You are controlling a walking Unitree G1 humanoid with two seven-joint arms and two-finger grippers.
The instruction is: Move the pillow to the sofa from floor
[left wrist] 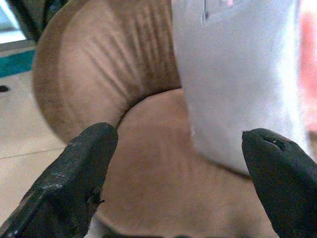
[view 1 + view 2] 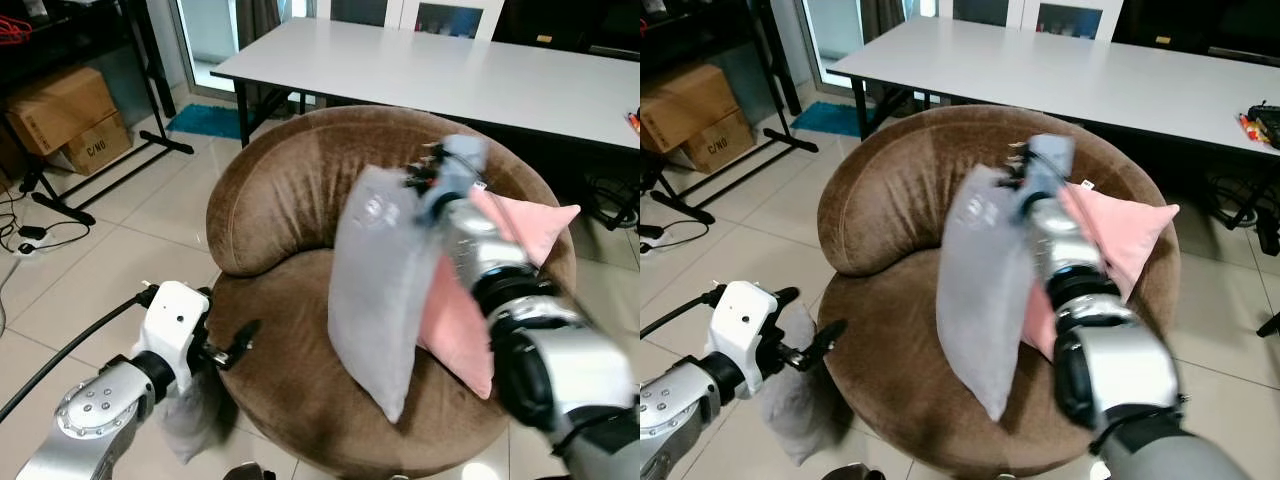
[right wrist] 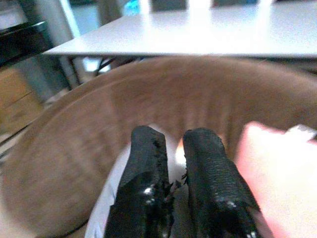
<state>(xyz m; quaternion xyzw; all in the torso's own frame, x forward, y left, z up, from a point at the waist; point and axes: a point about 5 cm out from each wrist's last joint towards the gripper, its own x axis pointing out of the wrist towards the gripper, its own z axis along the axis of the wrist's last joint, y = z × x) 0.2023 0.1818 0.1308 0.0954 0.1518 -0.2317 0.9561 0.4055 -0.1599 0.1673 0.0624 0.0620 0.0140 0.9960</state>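
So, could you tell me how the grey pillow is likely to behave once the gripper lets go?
The grey pillow hangs long and limp from the right gripper pinching its top, so it is probably soft and light. Released, it would likely slump onto the sofa seat, perhaps against the pink pillow.

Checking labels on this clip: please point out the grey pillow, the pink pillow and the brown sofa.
grey pillow [image 2: 375, 290]: left eye view, middle of its front face.
pink pillow [image 2: 530, 228]: left eye view, upper corner beside the right arm.
brown sofa [image 2: 275, 195]: left eye view, bare backrest left of the pillows.
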